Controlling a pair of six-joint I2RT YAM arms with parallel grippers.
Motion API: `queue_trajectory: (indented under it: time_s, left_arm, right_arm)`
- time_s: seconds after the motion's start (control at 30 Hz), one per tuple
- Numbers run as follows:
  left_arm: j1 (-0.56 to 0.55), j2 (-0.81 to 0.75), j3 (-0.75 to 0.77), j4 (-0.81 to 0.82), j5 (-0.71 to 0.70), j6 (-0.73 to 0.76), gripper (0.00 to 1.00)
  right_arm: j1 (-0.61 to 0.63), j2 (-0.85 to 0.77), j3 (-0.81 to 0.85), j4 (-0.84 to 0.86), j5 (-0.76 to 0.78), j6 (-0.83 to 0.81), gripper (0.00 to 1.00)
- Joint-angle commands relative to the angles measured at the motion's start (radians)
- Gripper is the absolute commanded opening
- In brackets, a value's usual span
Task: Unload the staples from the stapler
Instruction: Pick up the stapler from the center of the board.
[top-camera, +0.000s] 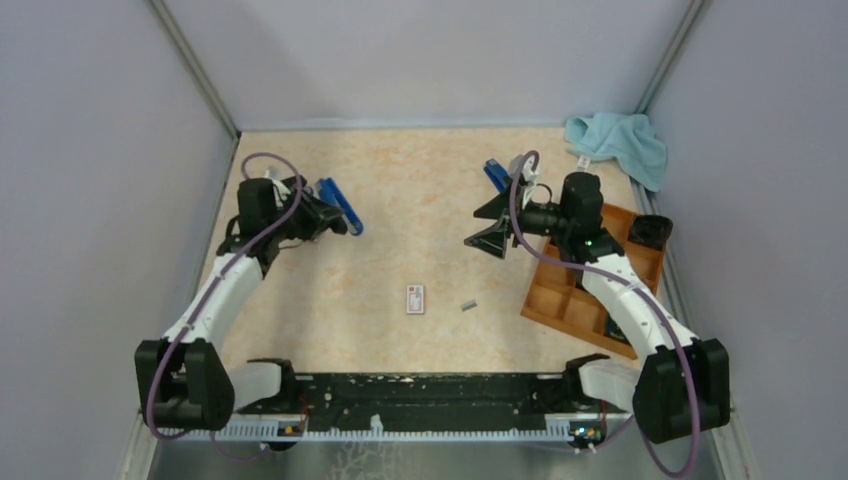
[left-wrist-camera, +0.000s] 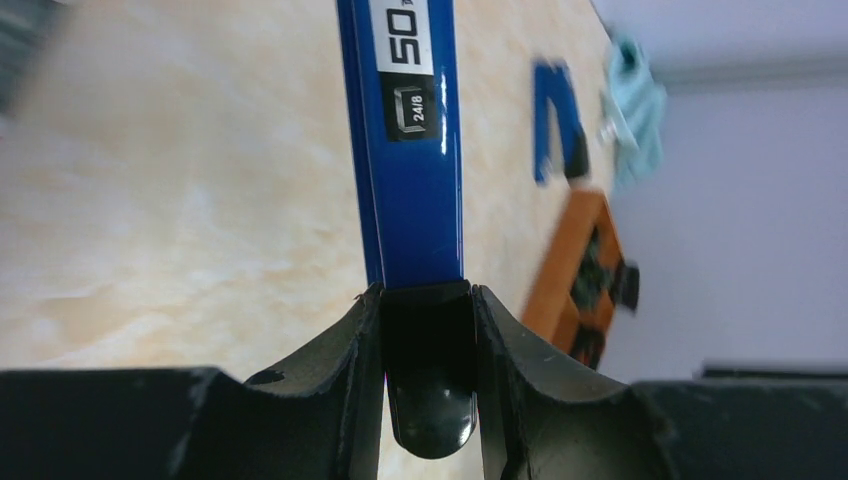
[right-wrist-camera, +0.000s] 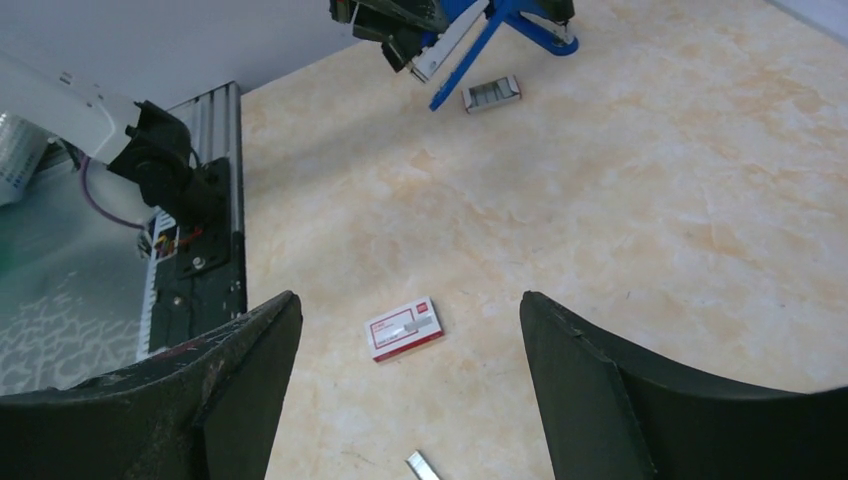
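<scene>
**Left tool** (top-camera: 325, 215): closed tight on the rear end of the blue stapler (top-camera: 341, 206), at the far left of the tabletop (top-camera: 410, 180). Its fingers press both sides of the body, with the black heel between them. The right wrist view shows this stapler hinged open and lifted off the surface.

**Writing on the stapler:** a white label reading "50" and, below it, a black label reading "24/8".

**Staples:** one short grey block (right-wrist-camera: 491, 93) lies on the tabletop just beside the open stapler. A second thin strip (top-camera: 467, 305) lies mid-table towards the near edge, just right of the small box and well apart from both tools. I cannot tell whether any remain in the magazine.

**Right tool** (top-camera: 481, 226): fingers spread wide with nothing between them, held over the centre-right of the tabletop.

**Second stapler** (top-camera: 494, 172): blue, on the tabletop just behind the right tool, spread open in a V.

**Small box** (top-camera: 415, 298): white with a red label, lying flat at mid-table. Its print is too small to read.

**Wooden tray** (top-camera: 560, 295): compartmented, at the right edge and partly covered by the right arm. A black object (top-camera: 650, 231) sits at its far corner.

**Teal cloth** (top-camera: 622, 142): crumpled in the far right corner.
</scene>
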Motion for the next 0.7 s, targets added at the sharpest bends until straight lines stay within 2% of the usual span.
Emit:
queue_trajectory:
  time_s: [0.0, 0.13, 0.3, 0.4, 0.53, 0.57, 0.67]
  left_arm:
    - [-0.154, -0.093, -0.099, 0.401, 0.168, 0.015, 0.00]
    - [-0.273, -0.108, -0.222, 0.721, 0.217, -0.017, 0.00]
    - [-0.339, -0.076, -0.362, 1.137, 0.306, -0.020, 0.00]
    - [-0.355, 0.007, -0.437, 1.518, 0.392, -0.040, 0.00]
    - [-0.362, 0.185, -0.451, 1.941, 0.494, -0.111, 0.00]
    - [-0.366, 0.225, -0.437, 1.997, 0.518, -0.127, 0.00]
    - [-0.403, 0.289, -0.375, 2.006, 0.586, -0.063, 0.00]
  right_arm:
    - [0.011, 0.015, -0.057, 0.277, -0.079, 0.143, 0.81]
    - [0.010, 0.040, -0.118, 0.477, -0.090, 0.285, 0.85]
    - [-0.007, 0.090, -0.181, 0.793, -0.110, 0.593, 0.97]
    - [-0.006, 0.122, -0.192, 0.919, -0.122, 0.716, 0.99]
    - [0.029, 0.135, -0.217, 0.959, -0.119, 0.693, 0.99]
    - [0.046, 0.139, -0.217, 0.949, -0.125, 0.664, 0.99]
    - [0.096, 0.151, -0.224, 0.894, -0.129, 0.542, 0.99]
